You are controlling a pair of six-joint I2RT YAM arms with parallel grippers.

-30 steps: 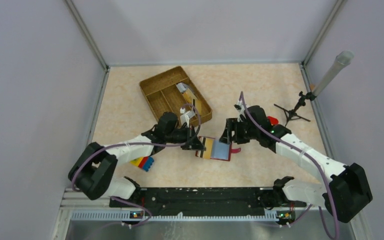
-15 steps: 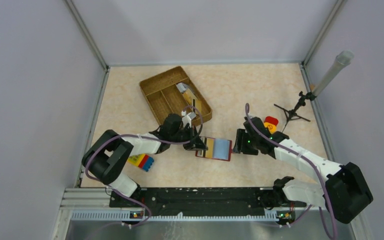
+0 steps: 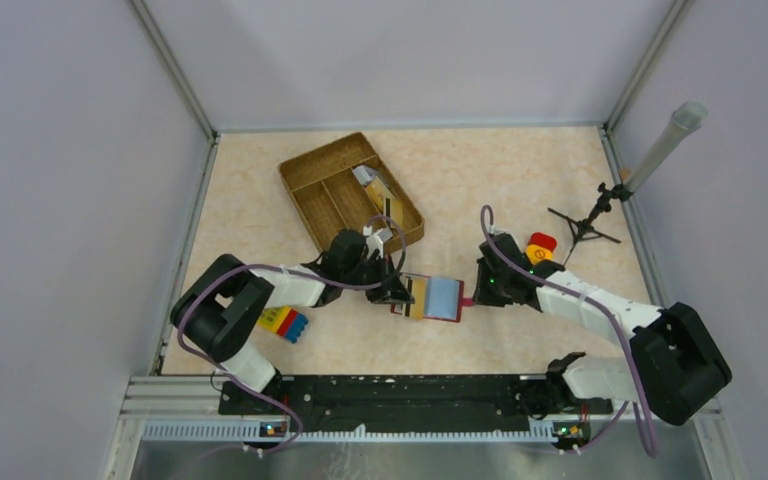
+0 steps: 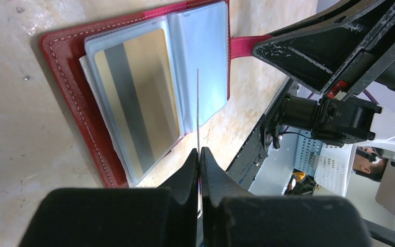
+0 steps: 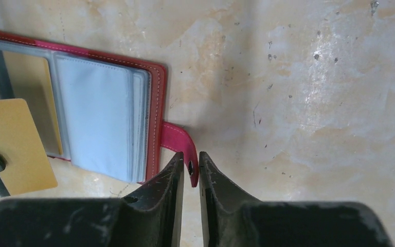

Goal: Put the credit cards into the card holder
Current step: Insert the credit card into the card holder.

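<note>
The red card holder (image 3: 441, 298) lies open on the table, clear sleeves up. One sleeve holds a tan-yellow credit card with a grey stripe (image 4: 136, 103). My left gripper (image 4: 199, 150) is shut on another tan-yellow card, seen edge-on (image 4: 197, 108) just over the holder's near edge and flat (image 5: 14, 144) in the right wrist view. My right gripper (image 5: 191, 157) sits at the holder's right side. Its jaws stand a narrow gap apart around the end of the red strap (image 5: 177, 139). The strap touches the right finger, and a slit shows on the left.
A wicker tray (image 3: 305, 185) at the back left holds more cards (image 3: 378, 186). A yellow-red-blue toy block (image 3: 285, 323) lies by the left arm. A red-yellow item (image 3: 541, 246) and a small tripod (image 3: 585, 225) with a tube stand at the right.
My right gripper dropped from over the holder to the table beside it and narrowed its jaws around the strap. My left gripper kept the card and shifted only slightly.
</note>
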